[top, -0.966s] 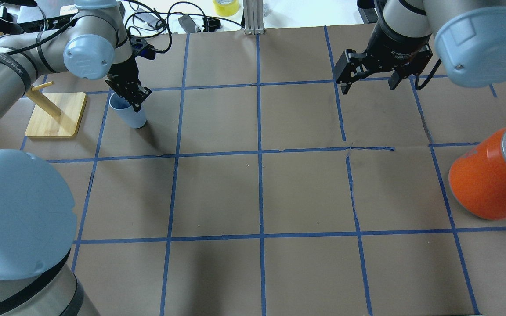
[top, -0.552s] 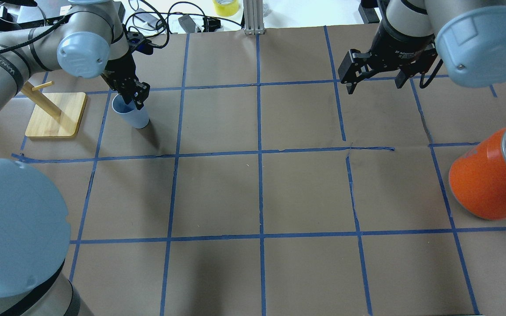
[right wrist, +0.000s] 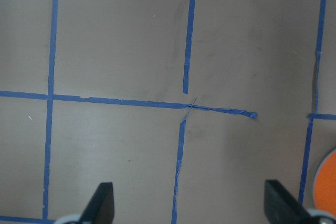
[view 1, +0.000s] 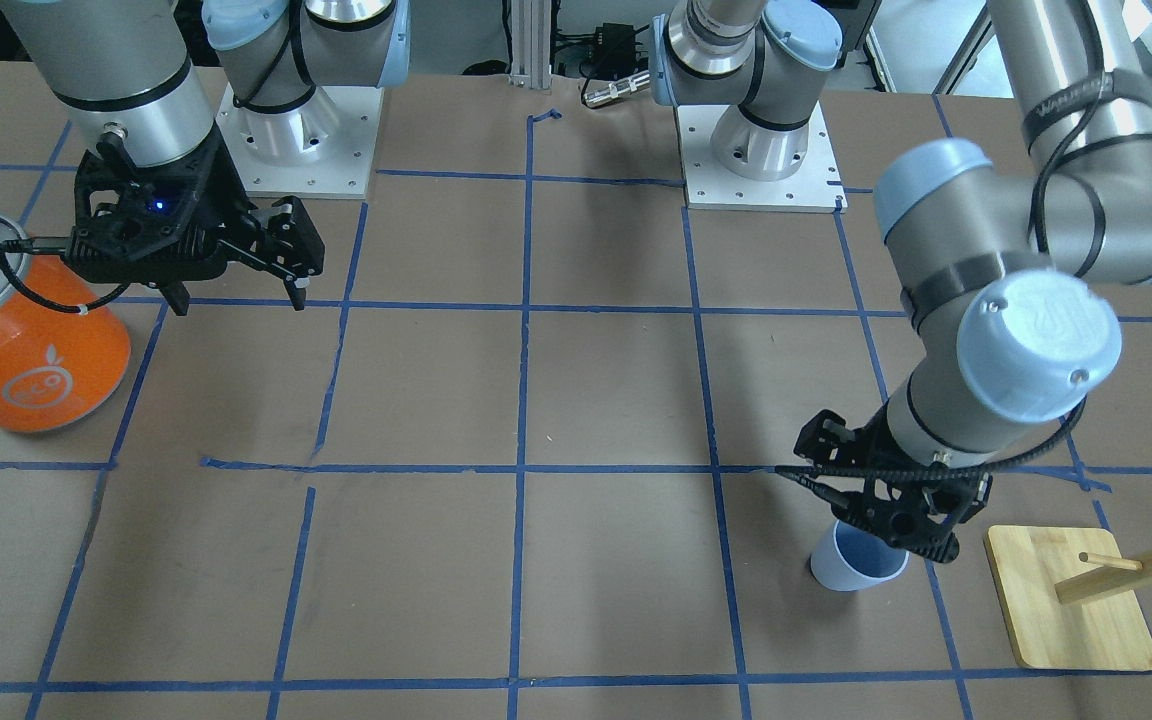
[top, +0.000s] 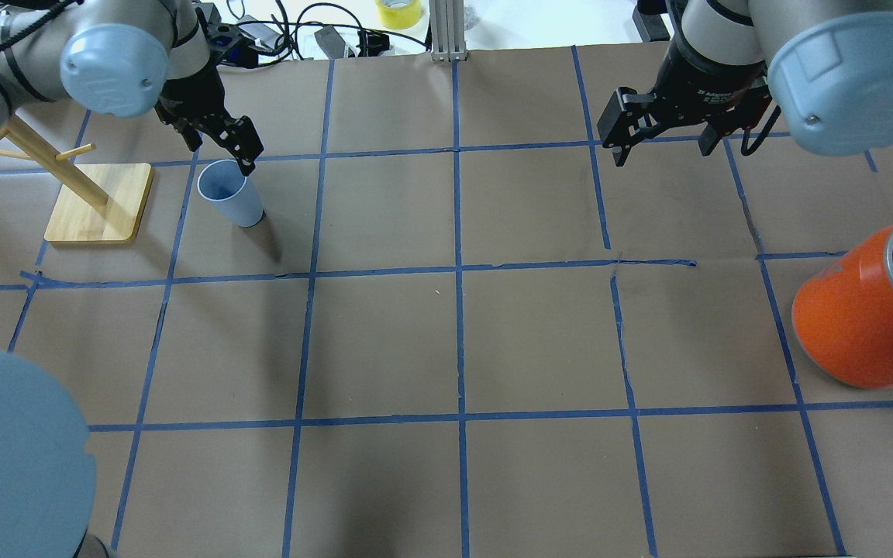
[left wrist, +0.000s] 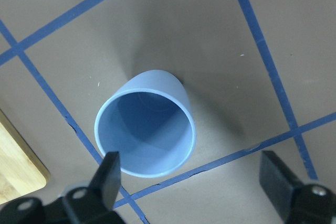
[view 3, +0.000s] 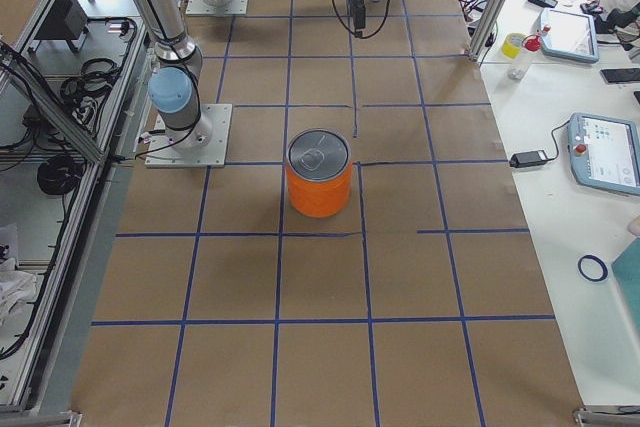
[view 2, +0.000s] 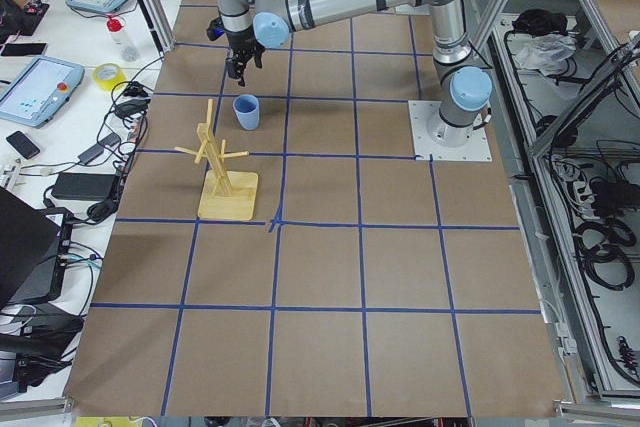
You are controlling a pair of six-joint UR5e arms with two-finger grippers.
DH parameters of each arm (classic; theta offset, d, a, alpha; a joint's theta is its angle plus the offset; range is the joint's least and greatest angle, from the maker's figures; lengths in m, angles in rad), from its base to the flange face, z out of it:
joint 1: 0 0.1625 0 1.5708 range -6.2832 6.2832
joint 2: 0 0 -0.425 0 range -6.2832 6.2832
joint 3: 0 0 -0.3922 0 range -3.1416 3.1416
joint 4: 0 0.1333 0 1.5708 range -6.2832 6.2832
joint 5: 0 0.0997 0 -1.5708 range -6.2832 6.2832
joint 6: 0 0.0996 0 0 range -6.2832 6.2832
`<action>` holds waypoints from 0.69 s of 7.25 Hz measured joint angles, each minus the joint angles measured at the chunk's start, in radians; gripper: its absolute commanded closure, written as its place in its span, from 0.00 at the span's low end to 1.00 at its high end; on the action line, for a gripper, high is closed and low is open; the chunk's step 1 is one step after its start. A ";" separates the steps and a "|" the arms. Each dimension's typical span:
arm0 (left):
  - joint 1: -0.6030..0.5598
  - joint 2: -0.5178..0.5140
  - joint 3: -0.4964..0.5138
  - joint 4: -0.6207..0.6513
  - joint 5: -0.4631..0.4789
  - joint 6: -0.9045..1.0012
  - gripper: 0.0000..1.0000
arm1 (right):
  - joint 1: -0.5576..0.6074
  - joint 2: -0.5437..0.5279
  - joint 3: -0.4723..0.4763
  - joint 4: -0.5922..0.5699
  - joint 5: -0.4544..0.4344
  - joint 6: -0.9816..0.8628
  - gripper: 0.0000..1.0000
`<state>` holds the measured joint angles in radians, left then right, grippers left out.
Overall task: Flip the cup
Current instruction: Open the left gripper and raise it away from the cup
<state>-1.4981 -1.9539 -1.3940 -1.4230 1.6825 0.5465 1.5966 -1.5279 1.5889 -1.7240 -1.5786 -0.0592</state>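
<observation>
On brown table (top: 539,341), upright cup (top: 229,194) just below spread-wide, empty left tool (left wrist: 192,174)

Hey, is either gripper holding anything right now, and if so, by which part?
Nothing is held. The left gripper hangs open over the upright cup without touching it; the right gripper is open and empty.

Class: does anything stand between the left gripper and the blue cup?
Nothing visible does. The open left gripper hangs just above the cup, which stands upright, mouth up. The wooden rack stands off to one side.
</observation>
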 measured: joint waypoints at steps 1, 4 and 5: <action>-0.010 0.073 -0.002 -0.081 -0.012 -0.029 0.00 | 0.000 0.000 0.000 -0.001 0.000 0.000 0.00; -0.085 0.241 -0.031 -0.168 -0.077 -0.252 0.00 | 0.000 0.001 0.000 -0.001 0.000 -0.002 0.00; -0.101 0.269 -0.046 -0.169 -0.091 -0.316 0.00 | 0.000 0.000 0.000 -0.001 0.001 -0.002 0.00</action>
<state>-1.5990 -1.6851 -1.4400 -1.5920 1.5913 0.2301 1.5964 -1.5276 1.5892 -1.7252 -1.5781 -0.0612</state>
